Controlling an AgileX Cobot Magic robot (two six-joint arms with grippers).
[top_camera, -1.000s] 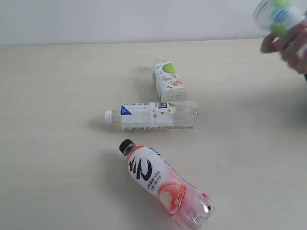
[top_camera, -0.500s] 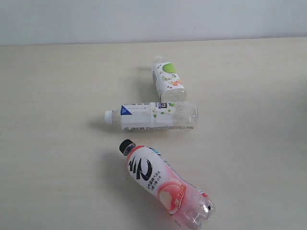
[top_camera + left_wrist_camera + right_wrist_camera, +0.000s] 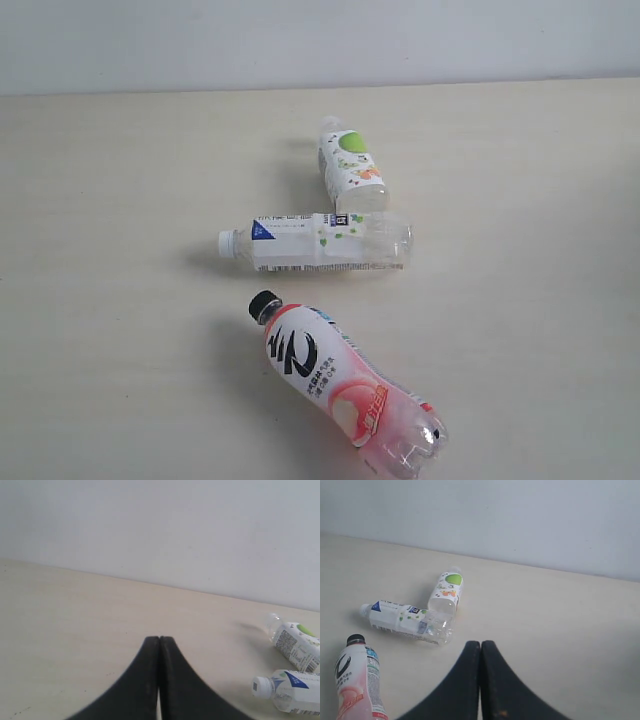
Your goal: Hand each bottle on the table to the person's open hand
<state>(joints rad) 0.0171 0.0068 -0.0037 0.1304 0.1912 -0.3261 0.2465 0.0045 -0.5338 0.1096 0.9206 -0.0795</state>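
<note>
Across the table (image 3: 120, 200), seen from outside, 3 bottles lie on their sides. The green bottle (image 3: 351, 166) is farthest, its base just beside the base end of the blue bottle (image 3: 315, 242). The pink bottle (image 3: 345, 385) is nearest, apart from both. From the left wrist, the left gripper (image 3: 159, 640) has its fingers pressed together, holding nothing, with the green and blue bottles well apart from it. From the right wrist, the right gripper (image 3: 481, 644) is likewise closed and empty, with all 3 bottles lying beyond it.

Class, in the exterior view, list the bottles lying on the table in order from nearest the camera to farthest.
pink-labelled bottle → blue-labelled bottle → green-labelled bottle
</note>
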